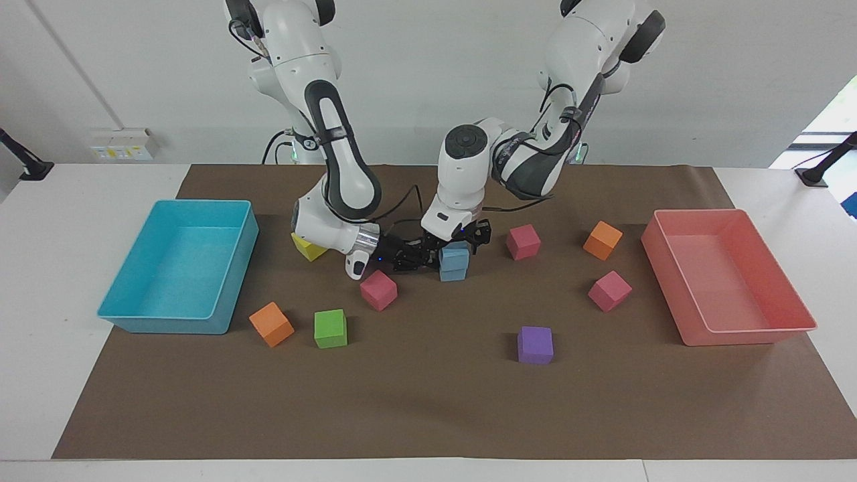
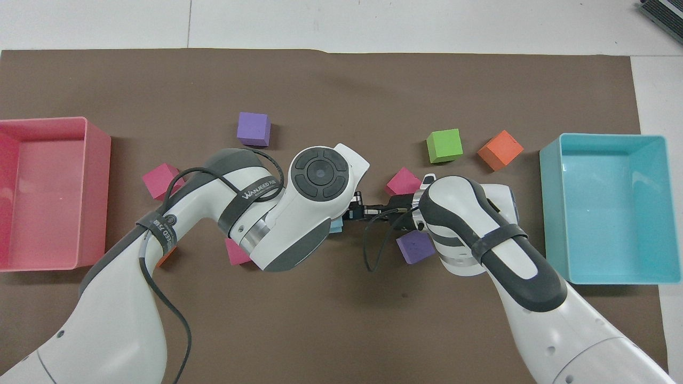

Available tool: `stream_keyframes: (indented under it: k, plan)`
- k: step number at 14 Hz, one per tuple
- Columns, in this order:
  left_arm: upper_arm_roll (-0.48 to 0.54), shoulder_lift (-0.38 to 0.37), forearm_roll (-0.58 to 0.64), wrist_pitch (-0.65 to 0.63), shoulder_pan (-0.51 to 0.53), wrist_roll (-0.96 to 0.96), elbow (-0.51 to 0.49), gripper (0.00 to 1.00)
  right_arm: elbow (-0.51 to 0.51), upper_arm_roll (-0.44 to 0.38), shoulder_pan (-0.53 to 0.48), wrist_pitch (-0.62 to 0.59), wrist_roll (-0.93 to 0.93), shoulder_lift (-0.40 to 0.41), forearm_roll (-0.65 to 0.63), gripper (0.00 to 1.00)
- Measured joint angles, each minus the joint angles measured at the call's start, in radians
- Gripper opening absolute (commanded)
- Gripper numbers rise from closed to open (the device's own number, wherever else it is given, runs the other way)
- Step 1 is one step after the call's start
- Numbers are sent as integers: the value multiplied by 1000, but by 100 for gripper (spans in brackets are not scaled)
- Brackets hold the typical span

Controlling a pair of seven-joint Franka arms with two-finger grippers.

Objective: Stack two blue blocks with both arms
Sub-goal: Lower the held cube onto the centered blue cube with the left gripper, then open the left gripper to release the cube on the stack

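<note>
Two blue blocks stand stacked near the middle of the mat, the upper blue block [image 1: 454, 255] square on the lower blue block [image 1: 453, 272]. My left gripper [image 1: 460, 242] points down over the stack, open, with a finger on either side of the upper block's top. My right gripper [image 1: 423, 256] lies low and level beside the stack, toward the right arm's end, shut, its tips at the lower block's side. In the overhead view the left wrist covers the stack; only a sliver of the blue blocks [image 2: 336, 227] shows, with the right gripper [image 2: 355, 213] beside it.
A turquoise tray [image 1: 167, 325] stands at the right arm's end and a pink tray [image 1: 743, 335] at the left arm's end. Loose cubes surround the stack: yellow [image 1: 306, 249], three pink [image 1: 378, 289], two orange [image 1: 602, 239], green [image 1: 331, 328], two purple [image 1: 535, 345].
</note>
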Motion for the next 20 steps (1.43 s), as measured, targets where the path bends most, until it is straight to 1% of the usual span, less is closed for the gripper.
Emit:
stream_keyframes:
  k: [13, 17, 20]
  plan:
    - [2, -9, 0, 0, 16, 2, 5, 100, 0, 0, 0, 0, 0, 0, 0, 0]
    - [4, -41, -6, 0, 27, 2, 17, 100, 0, -1, 0, 0, 0, 0, 0, 0]
    - [14, -98, -13, -5, 49, 2, 33, 100, -1, -4, -1, 16, 0, -9, 0, 0]
